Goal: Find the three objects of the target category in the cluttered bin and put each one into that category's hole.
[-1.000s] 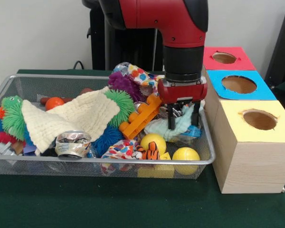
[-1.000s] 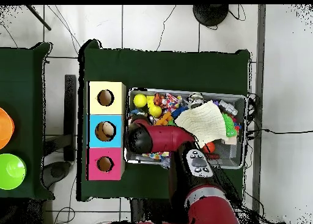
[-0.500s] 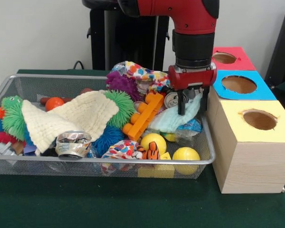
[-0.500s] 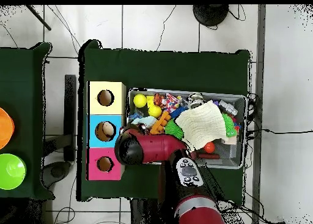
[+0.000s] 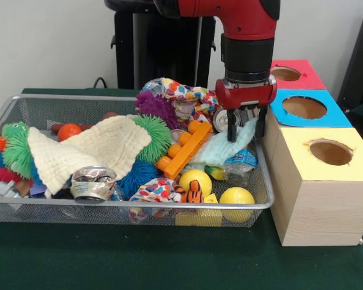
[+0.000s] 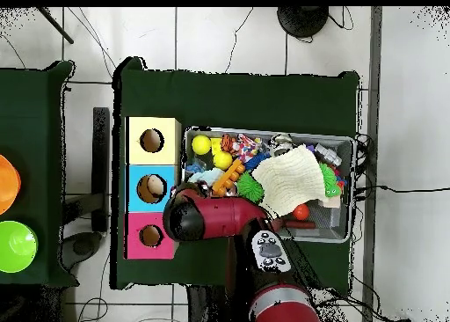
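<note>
- You are holding the open gripper at a pale blue cloth: the fingers are on either side of its upper edge, and the rest is trailing back over the clutter at the bin's end nearest the boxes.
- The cloth is lying on the clutter just inside the wire bin, with its lower folds lying against a crushed clear bottle and the orange brick toy.
- You cannot tell from the front view whether the trailing end is clear of the bin's rim; in the overhead view the arm is hiding the gripper.
- The relation that matters: the three boxes are standing just beside that end of the bin, and the gripper is hovering at the rim, level with the blue box's hole.
- The red box's hole is lying farther back along the bench; the yellow box's hole is lying nearer the front edge.
- Judging from this, the next move is to go on searching the bin with the open gripper.
</note>
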